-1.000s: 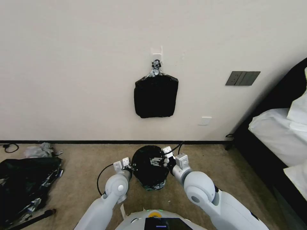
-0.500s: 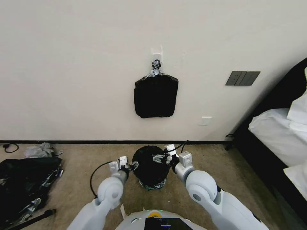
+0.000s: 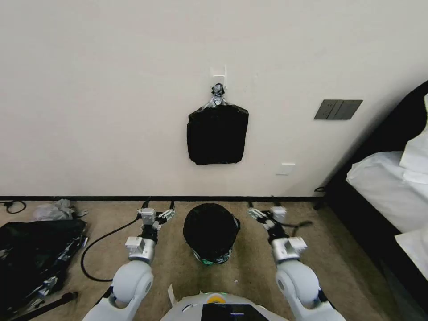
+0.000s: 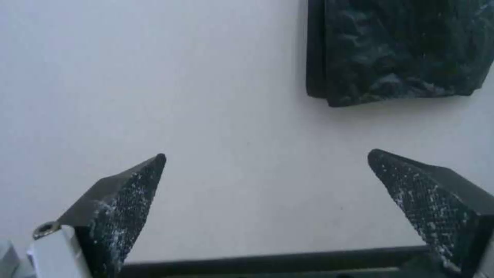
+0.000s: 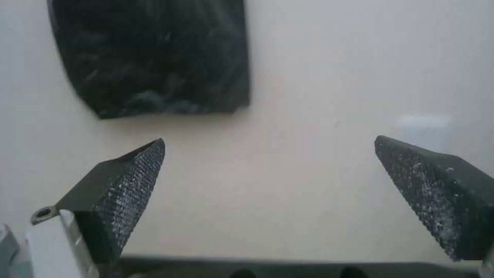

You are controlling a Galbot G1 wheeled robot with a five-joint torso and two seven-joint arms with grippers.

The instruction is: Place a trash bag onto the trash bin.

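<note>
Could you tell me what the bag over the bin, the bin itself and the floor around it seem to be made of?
The trash bag looks like thin, glossy black plastic film: it crinkles and drapes over the bin's mouth. The trash bin shows as a pale, greenish strip at its base, likely smooth plastic, though most is covered. The floor looks like short-pile tan carpet, matte and faintly mottled.

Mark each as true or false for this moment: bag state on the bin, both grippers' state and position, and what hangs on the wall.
1. The trash bag covers the trash bin. True.
2. The left gripper is clamped on the bag. False: it is open, apart from the bag, on the bin's left.
3. The right gripper is open. True.
4. The bundle of black bags lies on the carpet. False: it hangs on the wall.
</note>
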